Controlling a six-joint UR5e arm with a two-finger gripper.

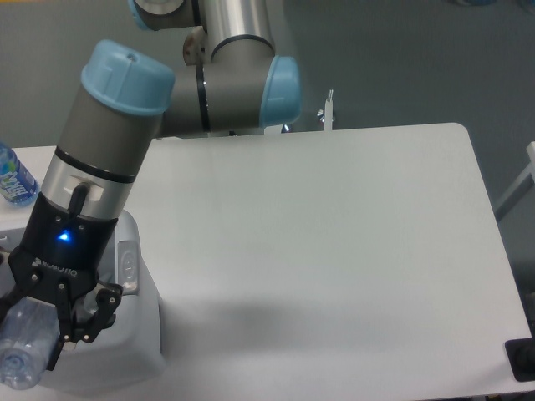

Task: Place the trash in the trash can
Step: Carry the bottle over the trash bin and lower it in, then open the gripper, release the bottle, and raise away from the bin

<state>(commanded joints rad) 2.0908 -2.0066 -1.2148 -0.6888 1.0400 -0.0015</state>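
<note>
In the fixed camera view, the arm [159,92] reaches down from the top of the frame toward the lower left, its grey wrist with light-blue caps tilted so the black end effector [38,330] points down and to the left. A blue light glows on the end effector's body. Its dark fingers [88,313] are closed around the clear crushed bottle [21,355], which sits at the lower left corner of the frame, cap end toward the bottom edge, partly hidden between the fingers.

The held bottle hangs directly over the trash can [138,334], of which only the right wall, the thick rounded rim and the grey oval handle piece [127,263] show beside the end effector; the arm hides the can's inside, so its contents cannot be told.

The white counter [334,251] fills the middle and right of the frame. At the left edge, above the can, stands an upright bottle with a blue label [12,180], well apart from the end effector.
</note>
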